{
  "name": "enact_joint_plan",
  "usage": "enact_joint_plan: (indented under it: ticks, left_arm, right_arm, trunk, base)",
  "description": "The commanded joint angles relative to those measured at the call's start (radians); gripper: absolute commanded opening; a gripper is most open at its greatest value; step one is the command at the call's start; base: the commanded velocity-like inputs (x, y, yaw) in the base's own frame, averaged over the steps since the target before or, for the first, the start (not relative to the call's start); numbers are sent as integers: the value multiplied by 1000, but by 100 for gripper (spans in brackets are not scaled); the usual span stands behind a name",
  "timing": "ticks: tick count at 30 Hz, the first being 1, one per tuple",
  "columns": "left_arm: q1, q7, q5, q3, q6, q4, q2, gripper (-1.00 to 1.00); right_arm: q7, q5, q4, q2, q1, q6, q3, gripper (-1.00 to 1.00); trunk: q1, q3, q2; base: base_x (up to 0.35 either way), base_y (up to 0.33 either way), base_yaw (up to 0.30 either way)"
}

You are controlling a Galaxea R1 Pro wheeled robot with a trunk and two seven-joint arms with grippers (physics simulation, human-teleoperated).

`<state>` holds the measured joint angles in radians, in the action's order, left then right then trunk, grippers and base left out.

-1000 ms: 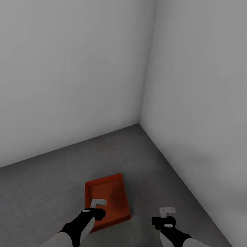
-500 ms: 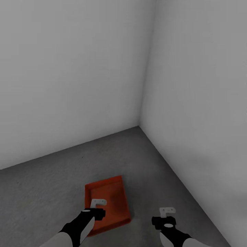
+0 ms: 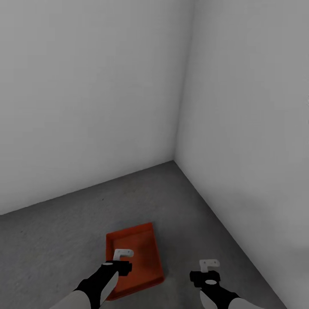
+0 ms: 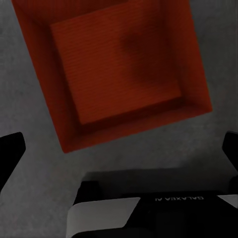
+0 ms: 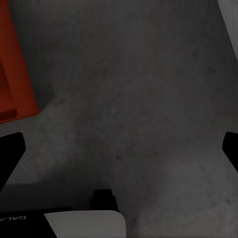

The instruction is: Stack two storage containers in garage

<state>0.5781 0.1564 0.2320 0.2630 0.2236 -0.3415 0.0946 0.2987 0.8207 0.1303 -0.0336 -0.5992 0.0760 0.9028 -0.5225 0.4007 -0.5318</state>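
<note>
One orange-red storage container [image 3: 143, 253] lies open side up on the dark grey concrete floor [image 3: 64, 240] of the garage, close to a corner of two white walls. My left gripper [image 3: 116, 267] hangs above its near end, open and holding nothing. In the left wrist view the container [image 4: 124, 69] lies below the left gripper [image 4: 119, 151], whose black fingertips [image 4: 10, 153] stand wide apart. To the right of the container my right gripper [image 3: 209, 277] hovers over bare floor. The right wrist view has it [image 5: 119, 148] open and empty, with the container's edge [image 5: 15, 74] at one side.
Two plain white-grey walls [image 3: 86, 98] meet in a corner [image 3: 174, 156] ahead. The right wall [image 3: 257, 150] runs close past my right arm. Open concrete stretches left of the container and between it and the corner.
The whole picture has slid slightly downward, so the camera has moved. Both grippers keep their place in the view and stay open. The container rests unmoved on the floor.
</note>
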Motion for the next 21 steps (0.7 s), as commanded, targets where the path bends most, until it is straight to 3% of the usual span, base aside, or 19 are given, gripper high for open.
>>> enact_joint_plan:
  ticks: [1,17,20,21]
  left_arm:
    - [1,8,10,8,5,-2,-1,100]
    - [0,1,16,8,19,8,-1,100]
    - [0,1,20,8,16,97,-1,100]
    - [0,2,21,8,7,191,1,100]
  right_arm:
    - [4,11,0,0,-1,4,8,100]
    - [2,11,-10,-9,0,4,9,100]
    - [-1,15,-18,-15,1,2,11,100]
    - [-2,17,-22,-16,-2,1,11,100]
  trunk:
    - [0,0,-1]
    - [0,-25,-1]
    - [0,-30,-1]
    - [0,-32,-1]
  base:
    - [0,0,0]
    - [0,0,0]
    - [0,0,0]
    - [0,0,0]
